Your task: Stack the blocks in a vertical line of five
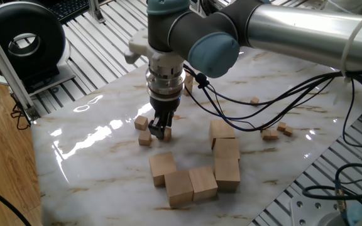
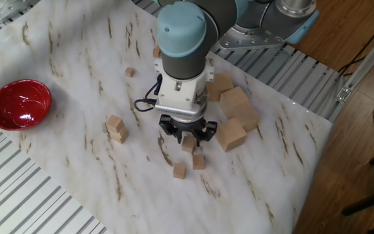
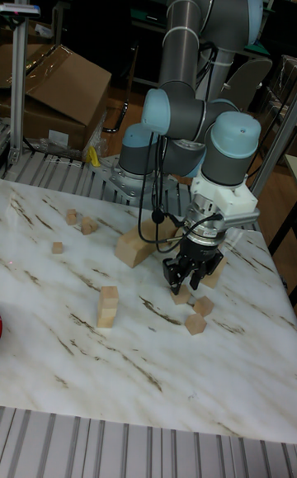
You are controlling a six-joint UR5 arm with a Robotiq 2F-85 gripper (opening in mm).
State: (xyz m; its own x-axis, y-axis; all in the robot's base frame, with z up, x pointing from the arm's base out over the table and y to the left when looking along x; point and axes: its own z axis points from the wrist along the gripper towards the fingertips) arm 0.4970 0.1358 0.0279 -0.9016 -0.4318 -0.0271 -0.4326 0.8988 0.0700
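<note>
Hovering over a small plain light-wood cube [image 2: 188,144] on the glossy veined marble desk [image 2: 76,78], black two-finger pincer [image 2: 187,139], two like cubes [image 2: 189,165] beside it, short stack [image 2: 116,128] apart, big wooden cubes [image 2: 231,117] nearby, shiny red bowl [image 2: 18,104].

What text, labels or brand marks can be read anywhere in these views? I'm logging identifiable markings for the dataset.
None can be read.
Arm: no legible logo or lettering in any view.
Blocks: plain wood, unmarked.
Red bowl: unmarked.
Cardboard box: no print visible.
White label on the post: too small to read.
</note>
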